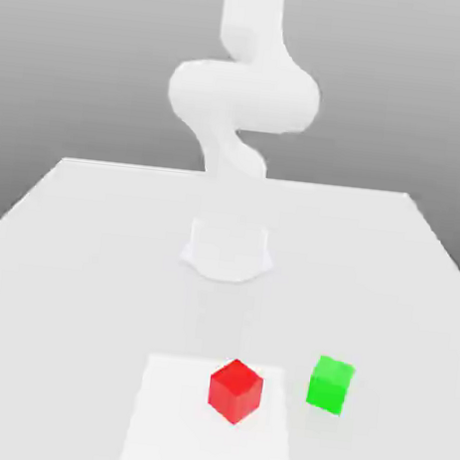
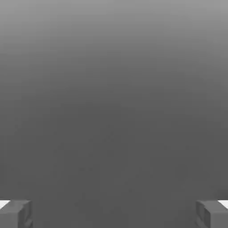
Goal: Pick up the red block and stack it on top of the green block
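Observation:
A red block (image 1: 235, 390) rests on the white table (image 1: 71, 257) near its front edge, turned so one corner faces the camera. The green block (image 1: 331, 384) sits on the table just to the exterior view's right of it, with a small gap between them. The white arm (image 1: 243, 96) curls upward from its base (image 1: 227, 249) behind both blocks. In the hand view, my gripper (image 2: 114, 216) is open, its two grey fingertips (image 2: 15, 213) spread wide apart with nothing between them, facing a plain grey background.
A lighter square patch (image 1: 174, 418) on the table lies under the red block and extends to the front edge. The table's far edge runs behind the arm base.

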`<action>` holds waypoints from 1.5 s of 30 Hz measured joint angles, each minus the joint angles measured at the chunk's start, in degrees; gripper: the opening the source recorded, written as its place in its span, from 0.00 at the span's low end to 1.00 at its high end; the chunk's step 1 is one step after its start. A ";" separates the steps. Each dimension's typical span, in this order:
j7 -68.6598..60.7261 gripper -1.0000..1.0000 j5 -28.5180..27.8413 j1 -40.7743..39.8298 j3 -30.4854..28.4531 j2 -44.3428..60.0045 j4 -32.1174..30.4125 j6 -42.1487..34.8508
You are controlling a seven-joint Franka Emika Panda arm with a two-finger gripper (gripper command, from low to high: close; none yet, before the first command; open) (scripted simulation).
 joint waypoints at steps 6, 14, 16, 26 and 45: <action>-12.78 0.50 0.55 5.15 -3.93 13.26 -7.75 7.93; -29.28 0.50 1.61 9.66 -6.62 30.11 -17.65 18.00; -33.11 0.50 1.51 10.23 -6.77 34.25 -20.11 20.50; -42.97 0.00 5.34 7.81 -2.60 54.56 -22.61 36.02; -33.14 0.00 1.20 18.50 3.38 34.75 -25.94 19.46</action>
